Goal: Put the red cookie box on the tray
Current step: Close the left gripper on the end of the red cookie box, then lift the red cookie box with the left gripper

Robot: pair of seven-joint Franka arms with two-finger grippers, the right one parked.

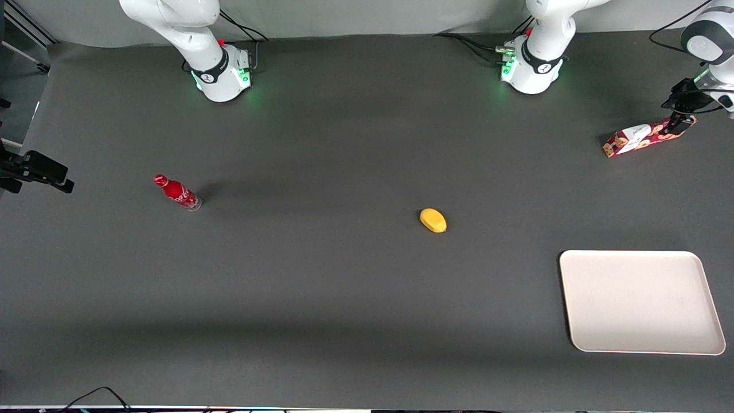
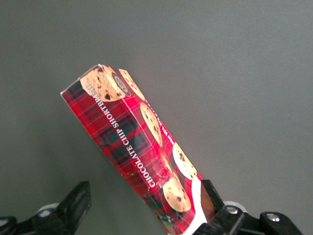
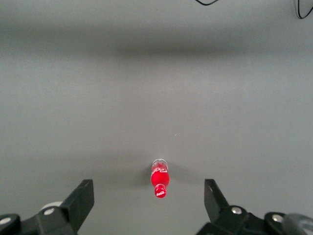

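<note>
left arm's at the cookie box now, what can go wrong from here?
1. The gripper sits at one end of the long red cookie box, not its middle. One finger touches the carton; the other stands apart, so a lift may let the box droop or slip.
2. The box already lies tilted, so closing could push it sideways.
3. The tray lies nearer the front camera, so an end-held box may swing on the carry.

Even, fairly bright overhead light falls on the matte dark table (image 1: 321, 298), with broad soft shadow bands across it. The cola bottle (image 1: 177, 192) and the mango (image 1: 433, 220) cast short, faint shadows. Green glow rings both arm bases. In the left wrist view the gripper (image 2: 142, 208) is near the red cookie box (image 2: 134, 147), whose glossy edge by one finger (image 2: 211, 196) flares white; the print stays sharp.
</note>
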